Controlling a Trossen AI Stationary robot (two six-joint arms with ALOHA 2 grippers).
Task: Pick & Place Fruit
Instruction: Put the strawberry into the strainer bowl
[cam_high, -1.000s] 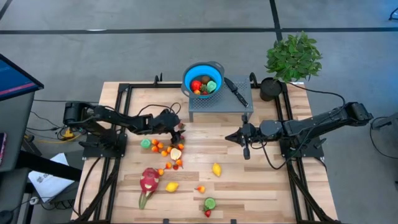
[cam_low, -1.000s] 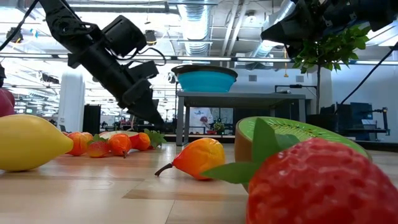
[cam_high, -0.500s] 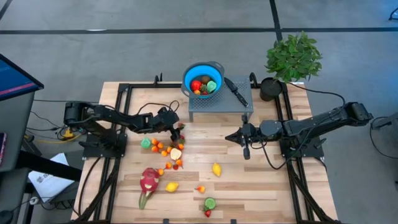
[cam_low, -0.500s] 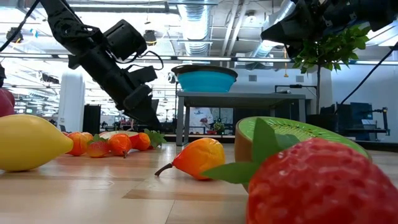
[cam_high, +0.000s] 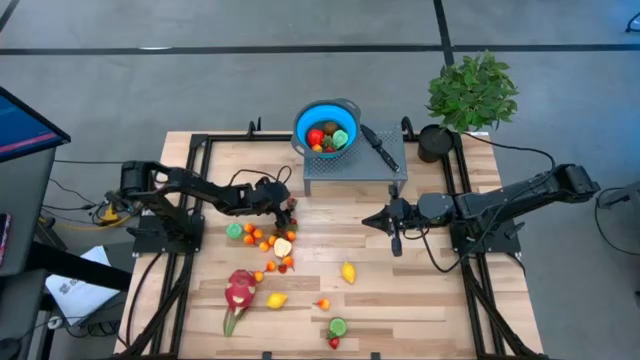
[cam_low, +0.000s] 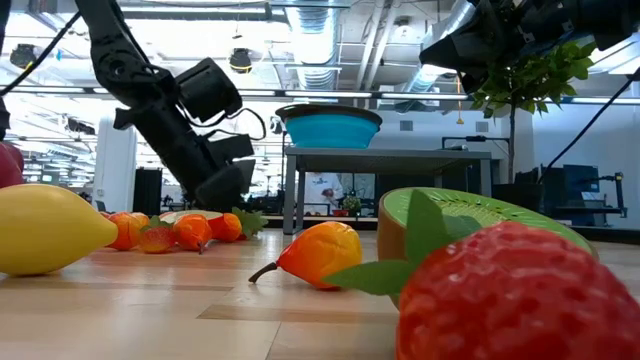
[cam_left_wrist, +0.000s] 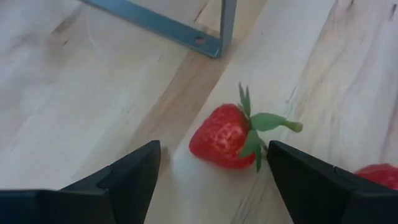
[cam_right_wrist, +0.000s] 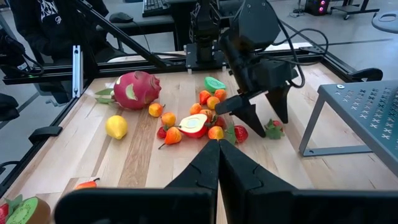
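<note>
Several small toy fruits (cam_high: 268, 240), orange, red and green, lie in a cluster left of the table's middle. The pink dragon fruit (cam_high: 240, 291) lies near the front left. My left gripper (cam_high: 285, 206) is open and points down at the cluster's far edge. In the left wrist view its fingers stand either side of a strawberry (cam_left_wrist: 225, 137) that lies on the wood, without touching it. The right wrist view shows the left gripper (cam_right_wrist: 260, 115) above two strawberries (cam_right_wrist: 240, 132). My right gripper (cam_high: 372, 220) is shut and empty, held above the table right of centre.
A blue bowl (cam_high: 327, 127) holding fruit stands on a grey metal stand (cam_high: 355, 172) at the far middle, with a black-handled knife (cam_high: 380, 147) beside it. A potted plant (cam_high: 470, 90) is at the far right. Two lemons (cam_high: 348, 271) and a kiwi half (cam_high: 337, 326) lie toward the near edge.
My left gripper has shifted a little toward the table's left and tipped steeper, pointing more downward over the strawberries at the cluster's far edge. The fruit has stayed in place.
</note>
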